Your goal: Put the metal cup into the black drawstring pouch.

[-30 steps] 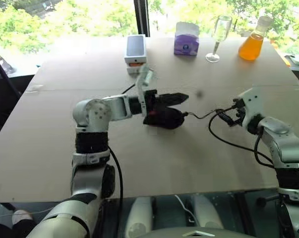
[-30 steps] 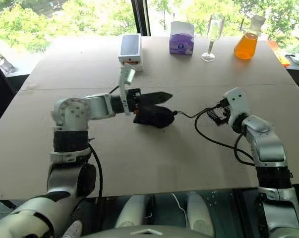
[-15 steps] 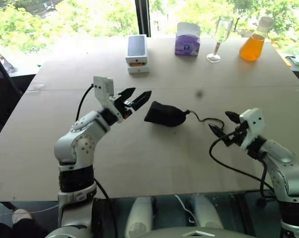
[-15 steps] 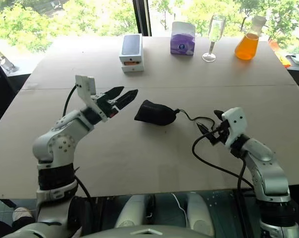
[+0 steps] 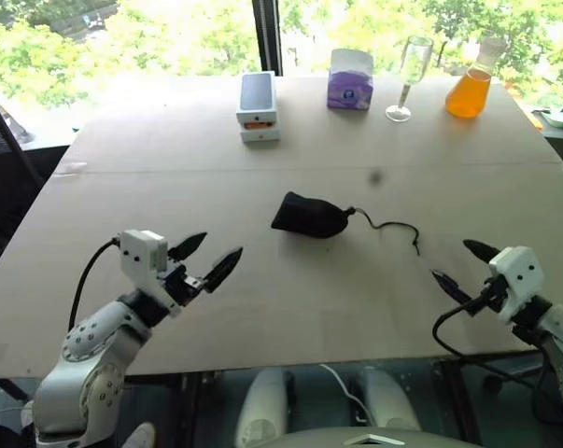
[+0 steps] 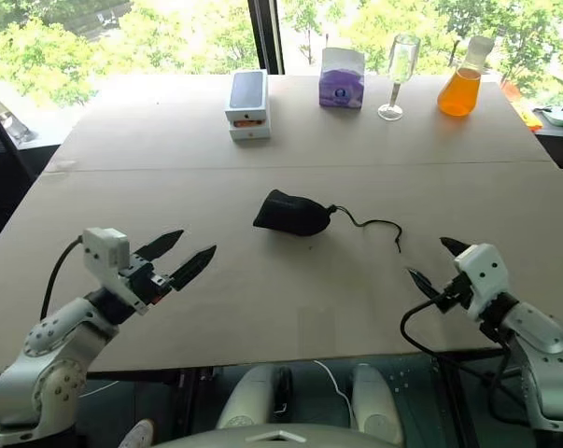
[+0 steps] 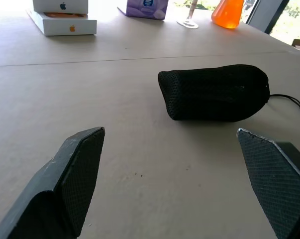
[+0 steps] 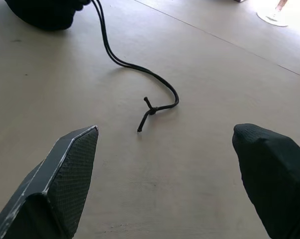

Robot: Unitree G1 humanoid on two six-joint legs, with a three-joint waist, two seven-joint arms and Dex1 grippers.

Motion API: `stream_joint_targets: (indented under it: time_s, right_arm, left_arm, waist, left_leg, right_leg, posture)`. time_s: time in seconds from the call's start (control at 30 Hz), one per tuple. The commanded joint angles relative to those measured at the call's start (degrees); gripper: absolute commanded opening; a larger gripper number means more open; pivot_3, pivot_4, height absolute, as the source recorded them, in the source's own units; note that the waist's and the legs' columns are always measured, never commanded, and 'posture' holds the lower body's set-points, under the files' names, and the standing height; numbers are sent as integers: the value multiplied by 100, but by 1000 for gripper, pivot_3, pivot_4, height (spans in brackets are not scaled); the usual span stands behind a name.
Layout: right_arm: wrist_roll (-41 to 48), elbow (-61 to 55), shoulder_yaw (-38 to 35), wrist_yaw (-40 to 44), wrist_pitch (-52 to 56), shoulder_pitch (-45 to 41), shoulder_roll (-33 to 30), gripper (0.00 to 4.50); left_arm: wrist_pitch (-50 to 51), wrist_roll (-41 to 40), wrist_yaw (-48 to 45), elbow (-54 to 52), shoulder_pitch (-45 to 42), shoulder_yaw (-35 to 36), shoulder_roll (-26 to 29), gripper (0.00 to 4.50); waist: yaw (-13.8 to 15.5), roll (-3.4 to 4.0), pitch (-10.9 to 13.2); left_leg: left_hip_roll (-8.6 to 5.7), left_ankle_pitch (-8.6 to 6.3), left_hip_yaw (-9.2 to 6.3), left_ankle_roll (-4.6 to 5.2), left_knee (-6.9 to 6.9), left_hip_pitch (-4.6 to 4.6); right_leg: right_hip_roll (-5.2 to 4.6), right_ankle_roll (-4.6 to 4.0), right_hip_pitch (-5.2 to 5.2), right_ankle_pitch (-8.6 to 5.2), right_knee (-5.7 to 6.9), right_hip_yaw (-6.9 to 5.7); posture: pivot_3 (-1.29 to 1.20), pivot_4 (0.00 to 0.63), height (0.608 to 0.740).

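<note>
Pale tabletop (image 5: 290, 308) runs from the near edge out to a window full of green trees, and both arms sit low at that near edge. Nearest on the left, the left gripper (image 5: 206, 260) hangs with its two black fingers spread wide and nothing between them, aimed across the surface toward the middle. On the right, the right gripper (image 5: 463, 266) is likewise splayed open and empty, its fingers framing the knotted end of the thin black cord (image 8: 150, 107) that snakes over the table.

Further in, at the centre, lies the black drawstring pouch (image 5: 309, 216) — on its side, plump and rounded, its mouth pulled in where the cord leaves it. No metal cup is to be seen on the table; the bulging shape of the pouch suggests the cup sits inside, though the fabric hides it.

Along the far edge stand a white phone box (image 5: 258, 105), a purple tissue box (image 5: 350, 79), a clear wine glass (image 5: 405, 78) and a flask of orange liquid (image 5: 471, 78).

Judging by this layout, the placing step looks finished — what remains, if anything, is only to keep both grippers clear of pouch and cord.
</note>
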Motion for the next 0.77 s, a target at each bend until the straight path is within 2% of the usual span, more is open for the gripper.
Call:
stream_joint_targets:
  time_s: [0.03, 0.23, 0.77]
  right_arm:
    - [510, -51, -443, 343, -251, 75, -96, 4401]
    - [862, -229, -642, 695, -178, 315, -272, 4401]
    - [888, -71, -646, 511, 148, -176, -474, 4401]
  left_arm:
    - [-372, -135, -150, -262, 264, 273, 31, 4420]
    - [-685, -159, -110, -302, 643, 290, -89, 4420]
    - [-604, -539, -22, -493, 946, 252, 66, 4420]
  waist:
    - [2, 0, 0]
    - [15, 0, 0]
    - [14, 0, -1]
  left_leg:
    - [1, 0, 0, 0, -4, 0]
    - [6, -1, 0, 1, -6, 0]
    - [7, -1, 1, 1, -13, 0]
  right_leg:
    - [0, 0, 0, 0, -2, 0]
    - [-2, -1, 2, 0, -9, -1]
    - [-2, -2, 0, -1, -16, -1]
  posture:
    - [0, 150, 740]
    - [0, 150, 740]
    - [0, 150, 740]
